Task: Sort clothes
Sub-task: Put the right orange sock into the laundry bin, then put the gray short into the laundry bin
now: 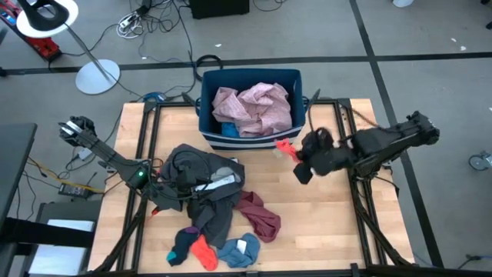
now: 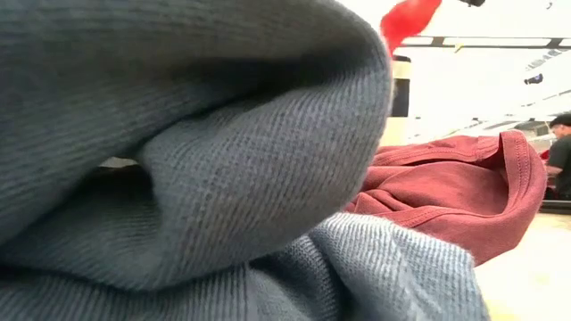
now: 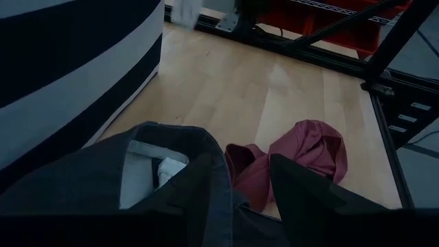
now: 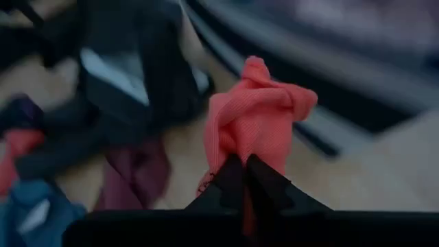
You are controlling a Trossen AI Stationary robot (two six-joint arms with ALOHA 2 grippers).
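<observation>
You have a wooden table point(image 1: 323, 231) with the blue striped bin point(image 1: 206, 115) at its far edge, and that bin already holds a crumpled heap of pale pink garments point(image 1: 254, 108), so part of the sorting looks done. Most of it is not: the biggest thing left is the dark grey garment point(image 1: 201, 185) spread across the middle-left of the table, with a white label showing inside its collar. Your left gripper point(image 3: 240, 185) is held above this pile, its fingers part open, pointing towards the collar and the maroon garment point(image 1: 260, 215), which lies touching the grey one on its right. Whether the left gripper has actually caught any cloth, you cannot tell from these views. Nearer the front edge you still have a small cluster to clear: a dark sock-sized piece point(image 1: 181, 245), an orange-red piece point(image 1: 204, 252) and a bright blue one point(image 1: 240, 250), all touching or overlapping. Smallest of all is the orange-red sock point(image 4: 257, 116), which your right gripper point(image 4: 243, 175) has pinched between pressed-together fingers, held up off the table just in front of the bin's right corner. By my reading, that sock is on its way to a drop, and roughly five pieces remain on the table.
</observation>
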